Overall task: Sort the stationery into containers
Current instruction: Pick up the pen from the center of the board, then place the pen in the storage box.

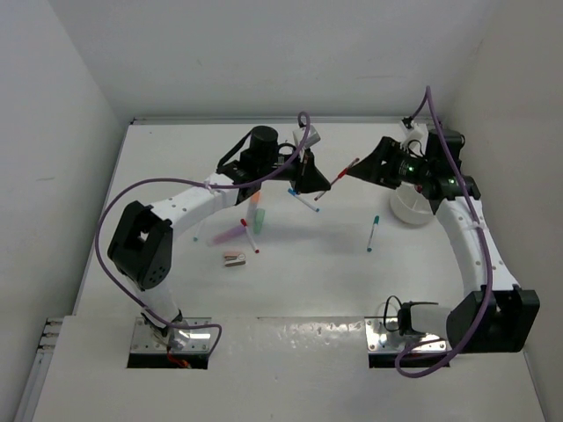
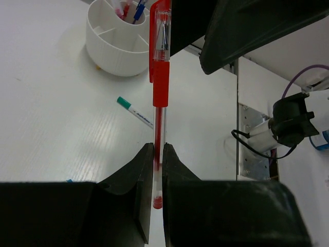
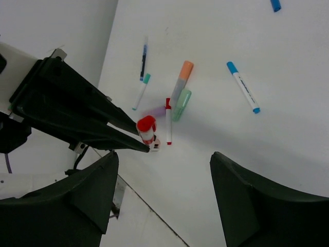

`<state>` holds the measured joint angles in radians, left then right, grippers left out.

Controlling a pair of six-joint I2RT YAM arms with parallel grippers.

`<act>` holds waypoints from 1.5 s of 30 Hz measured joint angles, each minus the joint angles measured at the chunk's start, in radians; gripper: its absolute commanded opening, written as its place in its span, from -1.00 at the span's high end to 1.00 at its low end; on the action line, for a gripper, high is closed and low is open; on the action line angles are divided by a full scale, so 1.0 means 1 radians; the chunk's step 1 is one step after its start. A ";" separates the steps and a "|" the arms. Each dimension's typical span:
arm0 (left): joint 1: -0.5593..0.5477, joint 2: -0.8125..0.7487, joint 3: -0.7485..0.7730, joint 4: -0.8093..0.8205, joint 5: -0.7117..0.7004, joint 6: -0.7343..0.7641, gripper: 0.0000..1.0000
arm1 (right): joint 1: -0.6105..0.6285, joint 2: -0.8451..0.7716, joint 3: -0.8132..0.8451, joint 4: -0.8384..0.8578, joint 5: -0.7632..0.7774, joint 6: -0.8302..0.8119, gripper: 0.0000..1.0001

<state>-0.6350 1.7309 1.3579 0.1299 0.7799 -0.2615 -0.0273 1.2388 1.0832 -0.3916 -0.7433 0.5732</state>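
from my seat the left gripper [image 2: 158,150] is clamped tight on a red gel pen with a clear barrel and a red clip cap [image 2: 160,77]. its two black fingers pinch the barrel near the tail end, and the capped end sticks out in front of them. the pen is held up off the table, out over the middle, and points across at the right gripper [image 3: 163,158].

the right gripper has its jaws spread wide and nothing between them. from its wrist camera i look at the red pen almost end-on, just past its fingertips. i cannot tell whether a finger touches the cap.

the short round white plastic tub [image 2: 115,56] stands on the right side of the table, partly under the right arm in the top view. it is split into compartments, and a few red and blue pens [image 2: 129,7] stand in one of them. a thin white pen with a teal cap [image 2: 134,111] lies flat on the table near the tub, clear of it.

over on the left side lie a stubby orange highlighter [image 3: 182,77] and a stubby green highlighter [image 3: 181,105], close together. a thin white pen with a red cap [image 3: 168,122] lies just beside the green one. a small pinkish-brown block [image 1: 233,258] sits nearer the arm bases.
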 measured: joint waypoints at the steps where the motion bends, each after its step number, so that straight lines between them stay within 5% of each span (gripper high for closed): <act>1: 0.000 0.000 0.000 0.000 0.003 -0.003 1.00 | 0.008 0.002 0.000 0.013 0.000 0.012 -0.41; 7: -0.001 0.001 0.000 0.003 0.020 -0.013 1.00 | 0.015 0.029 0.003 0.058 -0.001 0.054 -0.15; 10: -0.003 0.002 0.000 0.008 0.022 -0.014 1.00 | 0.015 0.055 0.011 0.072 -0.003 0.071 0.41; 18: -0.006 0.009 0.000 0.011 0.017 -0.014 1.00 | 0.019 0.071 0.020 0.098 -0.026 0.092 1.00; 20: -0.006 0.009 0.000 0.014 0.016 -0.013 0.94 | 0.019 0.071 0.021 0.101 -0.027 0.092 1.00; 27: -0.007 0.009 -0.002 0.001 0.010 0.004 -0.99 | 0.027 0.068 0.021 0.094 0.001 0.040 1.00; 38: 0.138 -0.055 -0.052 -0.101 -0.138 0.117 -1.00 | -0.256 -0.071 0.020 0.047 0.273 -0.222 1.00; 45: 0.217 -0.111 -0.067 -0.153 -0.248 0.177 -1.00 | -0.364 -0.009 0.020 0.097 0.431 -0.365 1.00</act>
<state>-0.4175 1.6199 1.2907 -0.0235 0.5316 -0.0841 -0.3916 1.2301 1.1034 -0.2943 -0.3119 0.2077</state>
